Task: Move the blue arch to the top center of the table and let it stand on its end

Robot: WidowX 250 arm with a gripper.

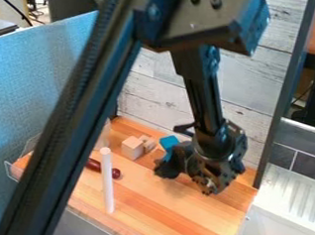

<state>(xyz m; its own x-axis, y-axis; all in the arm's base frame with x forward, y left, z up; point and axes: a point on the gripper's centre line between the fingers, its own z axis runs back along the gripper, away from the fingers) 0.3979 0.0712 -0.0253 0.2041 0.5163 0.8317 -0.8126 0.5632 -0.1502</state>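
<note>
The black gripper [172, 164] hangs low over the back middle of the wooden table [188, 213], turned toward the left. Right at it, on its upper left side, shows the blue arch [169, 141], close to the back wall. The gripper covers the arch's lower part, so its full shape and whether it is held or touches the table cannot be made out.
Light wooden blocks [132, 147] stand left of the arch. A dark red rounded piece [115, 173] lies nearer the front left, beside an upright white rod [108, 181]. A wood-plank wall [155, 84] bounds the back, a blue partition [29, 88] the left.
</note>
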